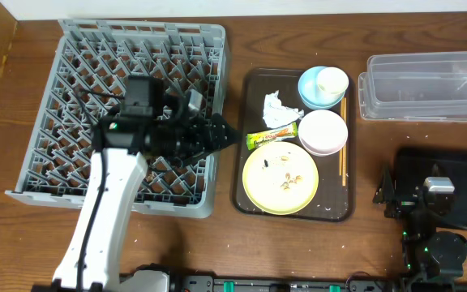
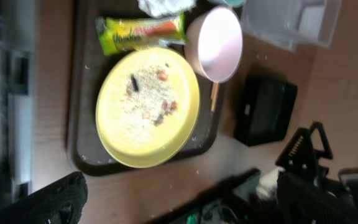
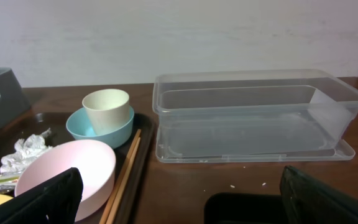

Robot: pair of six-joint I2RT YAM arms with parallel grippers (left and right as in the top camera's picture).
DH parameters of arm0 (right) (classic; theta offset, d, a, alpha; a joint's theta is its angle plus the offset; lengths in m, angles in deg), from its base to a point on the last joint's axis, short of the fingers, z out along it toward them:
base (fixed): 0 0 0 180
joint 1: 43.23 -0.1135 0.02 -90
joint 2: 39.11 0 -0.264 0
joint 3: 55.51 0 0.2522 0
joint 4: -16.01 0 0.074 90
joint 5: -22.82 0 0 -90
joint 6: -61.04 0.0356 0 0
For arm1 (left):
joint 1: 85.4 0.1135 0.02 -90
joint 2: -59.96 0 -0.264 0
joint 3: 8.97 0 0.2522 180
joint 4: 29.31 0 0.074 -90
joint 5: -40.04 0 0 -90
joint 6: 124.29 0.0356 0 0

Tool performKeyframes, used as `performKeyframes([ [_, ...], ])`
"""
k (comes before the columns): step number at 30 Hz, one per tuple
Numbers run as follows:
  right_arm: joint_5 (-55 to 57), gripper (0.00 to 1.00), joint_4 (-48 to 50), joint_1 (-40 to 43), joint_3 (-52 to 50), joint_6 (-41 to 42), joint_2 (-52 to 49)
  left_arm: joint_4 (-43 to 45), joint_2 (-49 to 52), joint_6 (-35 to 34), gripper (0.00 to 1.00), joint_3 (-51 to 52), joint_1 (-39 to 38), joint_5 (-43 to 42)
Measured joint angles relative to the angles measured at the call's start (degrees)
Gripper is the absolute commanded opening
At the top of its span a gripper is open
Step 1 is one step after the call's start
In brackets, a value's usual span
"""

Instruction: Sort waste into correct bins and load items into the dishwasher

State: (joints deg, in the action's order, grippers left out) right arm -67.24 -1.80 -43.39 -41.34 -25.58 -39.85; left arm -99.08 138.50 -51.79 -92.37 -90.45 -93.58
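My left gripper [image 1: 224,135] [image 2: 185,202] is open and empty over the right edge of the grey dish rack [image 1: 71,89], facing the tray. The yellow plate [image 1: 280,178] [image 2: 148,106] holds pale crumbs [image 1: 286,174]. Beside it lie the green-and-yellow wrapper [image 1: 272,136] [image 2: 142,32], white tissue [image 1: 278,108] [image 3: 23,152], pink bowl [image 1: 323,132] [image 3: 67,174] and chopsticks [image 1: 341,150] [image 3: 124,174]. The small cup [image 1: 332,81] [image 3: 106,109] sits in the light blue bowl [image 1: 309,91] [image 3: 79,127]. My right gripper [image 1: 396,195] [image 3: 185,205] is open and empty by the black bin [image 1: 460,182] [image 3: 247,208], facing the clear tub [image 1: 428,88] [image 3: 253,115].
All the dishes and waste rest on a dark brown serving tray [image 1: 246,162] [image 2: 82,93] between the rack and the bins. The clear tub stands at the back right, and the black bin lies in front of it near the table's front edge.
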Motion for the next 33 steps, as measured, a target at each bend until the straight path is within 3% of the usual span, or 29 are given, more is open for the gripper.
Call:
performKeyframes([
  [3, 0.0, 0.99, 0.0, 0.0, 0.0, 0.0, 0.0, -2.7, 1.3, 0.6, 0.98, -0.4, -3.6, 2.7],
  [8, 0.0, 0.99, 0.0, 0.0, 0.0, 0.0, 0.0, -13.6, 2.3, -0.2, 0.98, -7.2, -15.1, 17.3],
  [12, 0.0, 0.99, 0.0, 0.0, 0.0, 0.0, 0.0, -24.0, 10.1, -0.5, 0.98, -16.3, -24.5, 29.7],
  [14, 0.0, 0.99, 0.0, 0.0, 0.0, 0.0, 0.0, -24.7, 13.7, -0.7, 0.98, -18.2, -26.7, 34.0],
  [18, 0.0, 0.99, 0.0, 0.0, 0.0, 0.0, 0.0, -16.5, 19.6, -2.0, 0.98, -19.4, -29.9, 40.5],
  [29, 0.0, 0.99, 0.0, 0.0, 0.0, 0.0, 0.0, 1.6, 19.8, -3.7, 0.98, -19.6, -29.9, 43.0],
  [33, 0.0, 0.99, 0.0, 0.0, 0.0, 0.0, 0.0, 8.2, 20.0, -1.9, 0.98, -19.5, -29.9, 47.7],
])
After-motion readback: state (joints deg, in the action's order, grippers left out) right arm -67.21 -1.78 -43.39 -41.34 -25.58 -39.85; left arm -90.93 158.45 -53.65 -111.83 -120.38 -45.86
